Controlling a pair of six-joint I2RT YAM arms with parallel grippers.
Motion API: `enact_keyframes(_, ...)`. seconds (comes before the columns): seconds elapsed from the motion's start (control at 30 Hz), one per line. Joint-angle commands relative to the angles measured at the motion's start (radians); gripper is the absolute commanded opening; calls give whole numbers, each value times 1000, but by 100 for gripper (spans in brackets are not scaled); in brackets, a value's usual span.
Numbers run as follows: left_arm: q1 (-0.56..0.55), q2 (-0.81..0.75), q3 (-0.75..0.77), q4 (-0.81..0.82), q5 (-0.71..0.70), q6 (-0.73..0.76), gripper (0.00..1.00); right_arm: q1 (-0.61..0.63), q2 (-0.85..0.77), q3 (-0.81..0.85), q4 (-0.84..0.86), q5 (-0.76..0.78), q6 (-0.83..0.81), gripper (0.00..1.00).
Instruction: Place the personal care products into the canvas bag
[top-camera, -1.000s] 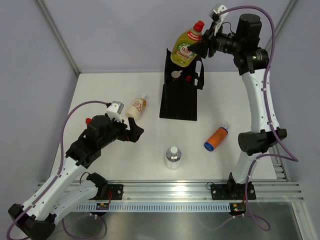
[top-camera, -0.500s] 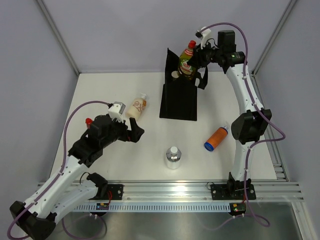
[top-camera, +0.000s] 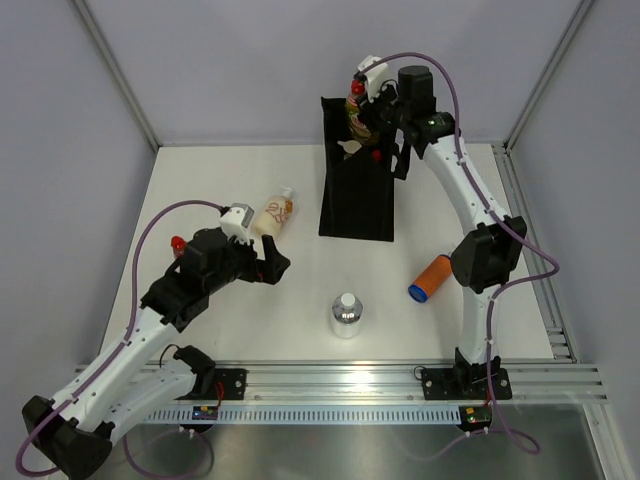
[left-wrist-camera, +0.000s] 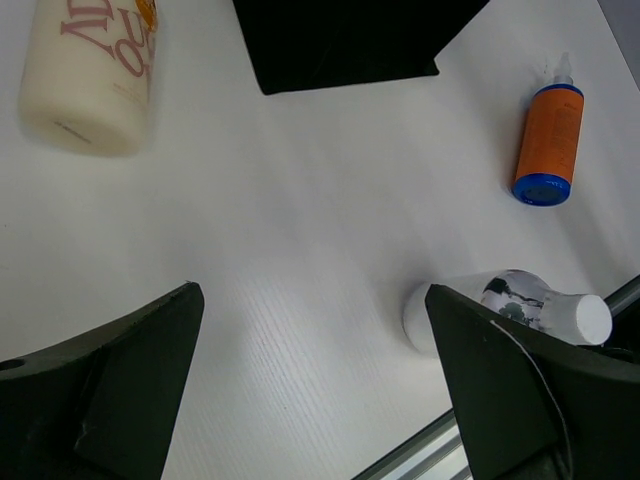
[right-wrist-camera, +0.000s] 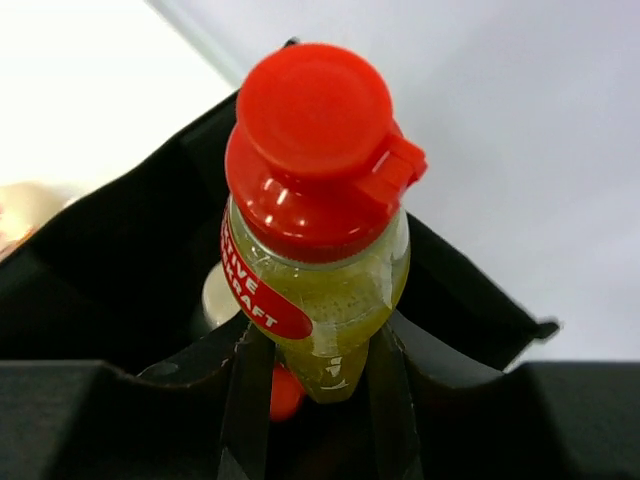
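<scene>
The black canvas bag (top-camera: 357, 195) stands upright at the table's far middle. My right gripper (top-camera: 365, 110) is shut on the yellow-green red-capped bottle (top-camera: 356, 103), held at the bag's open top with its lower part below the rim. In the right wrist view the fingers (right-wrist-camera: 245, 400) clamp the bottle (right-wrist-camera: 318, 290) over the bag (right-wrist-camera: 110, 240); a beige cap (right-wrist-camera: 213, 296) and a red item (right-wrist-camera: 285, 392) show inside. My left gripper (top-camera: 272, 262) is open and empty, well above the table beside the cream pump bottle (top-camera: 273, 213).
A clear white-capped bottle (top-camera: 345, 313) stands near the front middle. An orange blue-capped bottle (top-camera: 432, 278) lies to the right of the bag. The left wrist view shows the cream bottle (left-wrist-camera: 90, 70), orange bottle (left-wrist-camera: 550, 140) and clear bottle (left-wrist-camera: 510, 310).
My right arm carried the yellow-green bottle left and down, from above the bag's right side into its open top. The left arm has barely moved.
</scene>
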Motion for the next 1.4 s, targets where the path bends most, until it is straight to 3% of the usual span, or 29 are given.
enact_keyframes(0.0,4,-3,7,41,8,12,99,29,-5,-121,264,232,-68,0)
enact_keyframes(0.17,4,0,7,34,0,32,99,29,-123,-216,257,-35,-89,0)
enact_keyframes(0.3,4,8,8,43,6,33,99,29,-134,-156,129,-215,-18,0)
enact_keyframes(0.4,4,8,10,44,12,32,99,35,-105,-112,130,-124,55,0)
enact_keyframes(0.6,4,7,11,40,15,37,99,31,92,71,36,142,47,0)
enact_keyframes(0.87,4,13,10,41,5,47,99,9,124,-16,73,234,26,0)
enact_keyframes(1.03,4,51,25,67,-11,73,99,6,142,-20,67,213,-8,0)
enact_keyframes(1.13,4,117,60,67,-55,105,99,6,196,43,-8,173,-17,11)
enact_keyframes(1.23,4,217,135,17,-136,144,99,-2,214,51,-45,111,-1,34)
enact_keyframes(1.27,4,244,158,-20,-156,150,99,-5,211,54,-78,63,6,50)
enact_keyframes(1.33,6,318,215,-45,-204,165,99,-17,185,55,-108,-13,10,63)
enact_keyframes(1.37,6,338,226,-51,-213,173,99,-20,172,54,-135,-39,7,74)
